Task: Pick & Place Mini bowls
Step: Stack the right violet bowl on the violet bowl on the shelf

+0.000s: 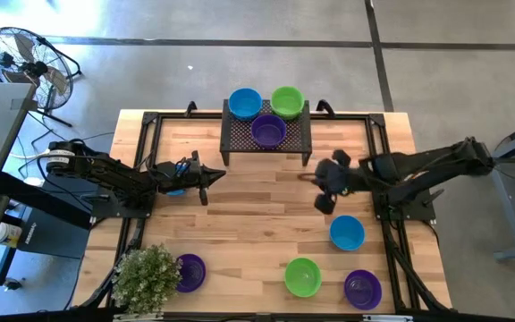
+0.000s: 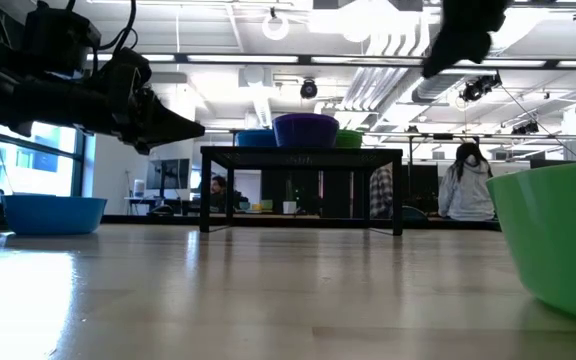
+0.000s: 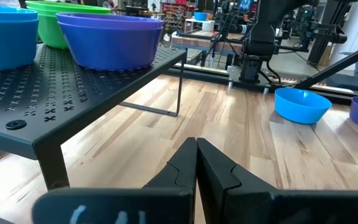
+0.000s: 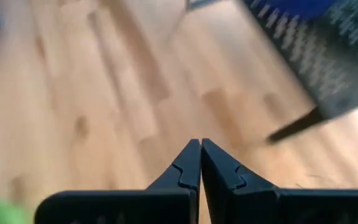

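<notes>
Three stacks of mini bowls stand on the black perforated rack [image 1: 240, 143] at the table's far middle: blue [image 1: 245, 103], green [image 1: 287, 101] and purple [image 1: 268, 131]. More bowls rest on the wood near the front edge: blue [image 1: 347, 233], green [image 1: 302, 276], purple [image 1: 362, 288] and another purple [image 1: 189, 271]. My left gripper [image 1: 213, 175] hangs level left of the rack, shut and empty. My right gripper [image 1: 316, 183] slants down over bare wood right of the rack's near corner, shut and empty [image 4: 200, 146].
A potted plant [image 1: 147, 277] stands at the near left corner beside the purple bowl. Black frame rails [image 1: 384, 179] run along the table's sides. In the low view a blue bowl [image 2: 53, 212] sits under my left arm. Bare wood lies in the table's middle.
</notes>
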You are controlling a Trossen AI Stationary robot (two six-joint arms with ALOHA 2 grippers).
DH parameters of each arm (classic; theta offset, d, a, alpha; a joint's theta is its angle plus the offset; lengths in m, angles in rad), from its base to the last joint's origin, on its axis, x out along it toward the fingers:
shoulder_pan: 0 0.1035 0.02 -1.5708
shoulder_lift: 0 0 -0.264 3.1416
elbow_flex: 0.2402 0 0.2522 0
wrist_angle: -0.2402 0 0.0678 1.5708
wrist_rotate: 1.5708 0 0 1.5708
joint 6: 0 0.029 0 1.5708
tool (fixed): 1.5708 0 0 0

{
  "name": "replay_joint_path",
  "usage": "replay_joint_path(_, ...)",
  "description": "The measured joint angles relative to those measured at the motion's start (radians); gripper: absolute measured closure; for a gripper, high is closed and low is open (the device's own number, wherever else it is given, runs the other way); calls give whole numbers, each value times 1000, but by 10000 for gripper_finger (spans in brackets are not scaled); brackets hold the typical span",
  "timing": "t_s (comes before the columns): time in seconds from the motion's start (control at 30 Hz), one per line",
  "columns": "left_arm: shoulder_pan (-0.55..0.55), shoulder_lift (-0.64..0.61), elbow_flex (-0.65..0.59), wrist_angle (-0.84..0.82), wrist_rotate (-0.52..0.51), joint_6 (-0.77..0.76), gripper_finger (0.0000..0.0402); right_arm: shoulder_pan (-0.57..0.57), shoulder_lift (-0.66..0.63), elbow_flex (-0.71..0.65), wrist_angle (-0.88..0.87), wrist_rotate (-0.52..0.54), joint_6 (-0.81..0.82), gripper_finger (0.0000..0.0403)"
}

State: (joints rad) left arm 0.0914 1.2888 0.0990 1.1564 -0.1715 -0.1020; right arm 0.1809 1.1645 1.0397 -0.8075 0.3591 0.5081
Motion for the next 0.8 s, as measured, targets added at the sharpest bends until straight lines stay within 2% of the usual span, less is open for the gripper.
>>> replay_joint_path(0.23,0,0,0,0,0,-8,402,185,0,0,-125,-177,138,389)
replay_joint_path(0.43,0,0,0,-1,3,-8,402,329,20,0,-144,-270,368,332)
replay_joint_path(0.6,0,0,0,-5,5,-9,402,450,114,0,-154,-420,546,280)
replay_joint_path(0.7,0,0,0,-10,6,-11,402,518,181,0,-134,-507,638,263)
replay_joint_path(0.8,0,0,0,-11,6,-11,402,582,236,0,-86,-544,715,254)
